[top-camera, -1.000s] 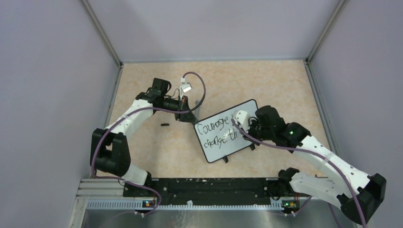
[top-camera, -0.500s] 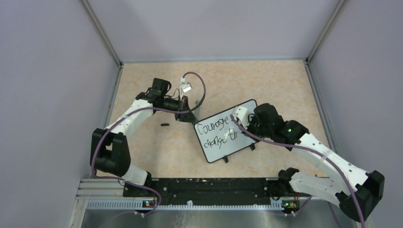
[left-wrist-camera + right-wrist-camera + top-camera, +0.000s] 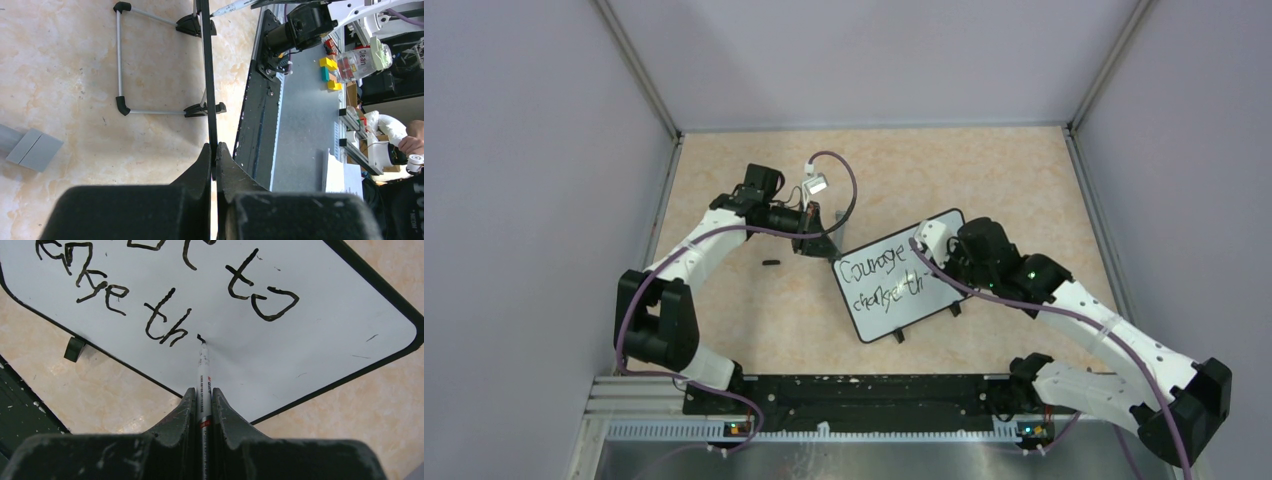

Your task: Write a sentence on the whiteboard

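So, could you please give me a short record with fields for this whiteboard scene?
Left gripper: shut on the whiteboard edge
Right gripper: shut on the marker
Marker tip: on the board, right after "th"
Sentence: "Courage to change th", two lines, unfinished
Also there: small black object on the table, left of the board

Whiteboard [image 3: 325, 330]: white is seen on the face, black on the thin rim.
Sentence [image 3: 876, 276]: is written in black.
Marker [image 3: 203, 375]: white barrel, red band (black at the tip).
Table [image 3: 984, 180]: beige, faintly mottled.
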{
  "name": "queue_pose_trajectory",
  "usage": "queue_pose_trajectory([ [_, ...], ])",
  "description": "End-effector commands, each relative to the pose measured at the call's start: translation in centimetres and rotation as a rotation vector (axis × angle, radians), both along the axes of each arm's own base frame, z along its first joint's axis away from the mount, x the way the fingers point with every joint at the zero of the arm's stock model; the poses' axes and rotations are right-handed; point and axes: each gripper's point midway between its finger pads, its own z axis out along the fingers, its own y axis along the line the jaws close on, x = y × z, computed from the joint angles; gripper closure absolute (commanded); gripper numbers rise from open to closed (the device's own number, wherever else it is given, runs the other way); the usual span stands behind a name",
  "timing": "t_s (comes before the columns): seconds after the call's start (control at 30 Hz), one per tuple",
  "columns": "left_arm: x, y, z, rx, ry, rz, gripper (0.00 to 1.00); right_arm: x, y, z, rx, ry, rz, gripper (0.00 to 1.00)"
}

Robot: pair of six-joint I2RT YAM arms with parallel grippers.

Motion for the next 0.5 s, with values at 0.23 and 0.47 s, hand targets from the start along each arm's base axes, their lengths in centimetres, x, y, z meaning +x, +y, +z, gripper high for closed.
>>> queue_pose_trajectory([
  [0.23,0.5,-0.2,-0.7,0.032,-0.019,0.0,1.0,1.2,-0.9,0.7,-0.008,-0.055,-0.073,1.0],
  [0.47,0.5,-0.2,-0.8,0.034,-0.016,0.0,1.0,0.0,-0.2,-0.4,-0.023,-0.009,0.035,1.0],
])
